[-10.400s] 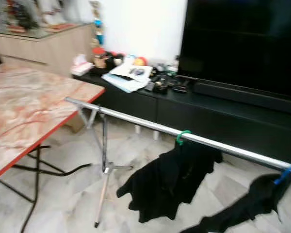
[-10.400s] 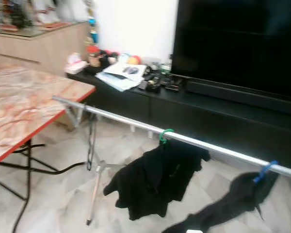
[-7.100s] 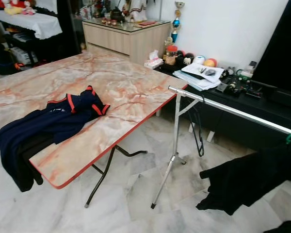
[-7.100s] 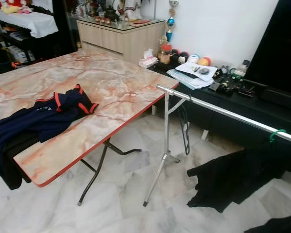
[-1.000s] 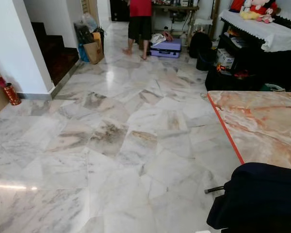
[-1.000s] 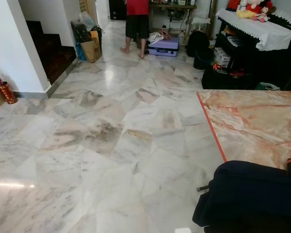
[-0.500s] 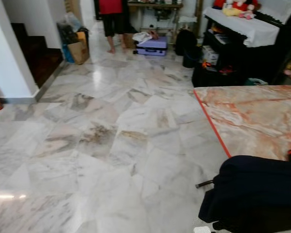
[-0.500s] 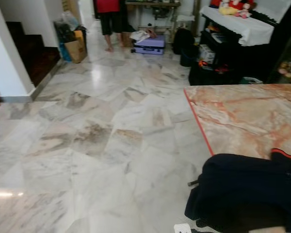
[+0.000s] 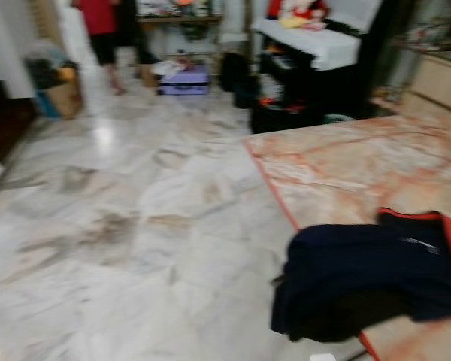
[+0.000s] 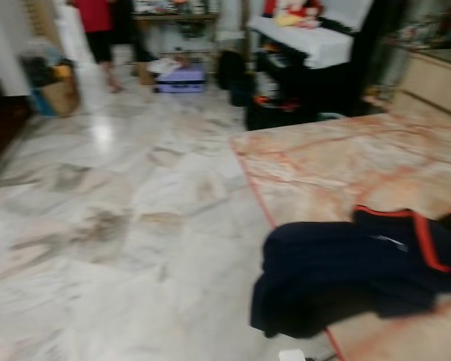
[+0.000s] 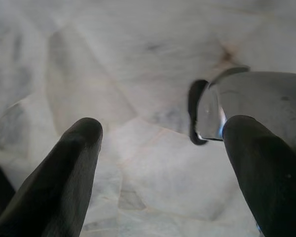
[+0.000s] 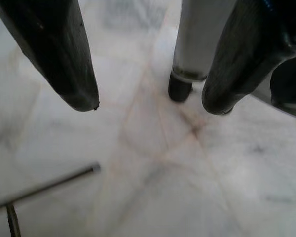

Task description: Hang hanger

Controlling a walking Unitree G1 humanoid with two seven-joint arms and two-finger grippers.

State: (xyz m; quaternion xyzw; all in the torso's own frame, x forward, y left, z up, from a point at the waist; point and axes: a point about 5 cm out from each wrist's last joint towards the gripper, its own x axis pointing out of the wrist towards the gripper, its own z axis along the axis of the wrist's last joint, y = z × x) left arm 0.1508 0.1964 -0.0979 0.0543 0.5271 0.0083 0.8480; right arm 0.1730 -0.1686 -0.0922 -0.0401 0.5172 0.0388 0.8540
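Observation:
A dark navy garment (image 9: pixel 368 274) with red trim lies bunched on the near corner of the marble-patterned table (image 9: pixel 338 165) and hangs over its red edge. The head views are blurred. In the left wrist view my left gripper (image 11: pixel 165 133) hangs open above the marble floor, nothing between its fingers. In the right wrist view my right gripper (image 12: pixel 150 101) is also open over the floor, holding nothing.
A person (image 9: pixel 98 30) in a red top stands far back near a purple suitcase (image 9: pixel 182 79). Dark shelving (image 9: pixel 308 83) with a white cloth stands behind the table. A grey tube with a black foot (image 12: pixel 187 74) and a thin metal rod (image 12: pixel 44 187) are near the right gripper.
The camera has swung to the right, so the table and the navy garment now sit further left and fill more of the view. The picture has become blurred.

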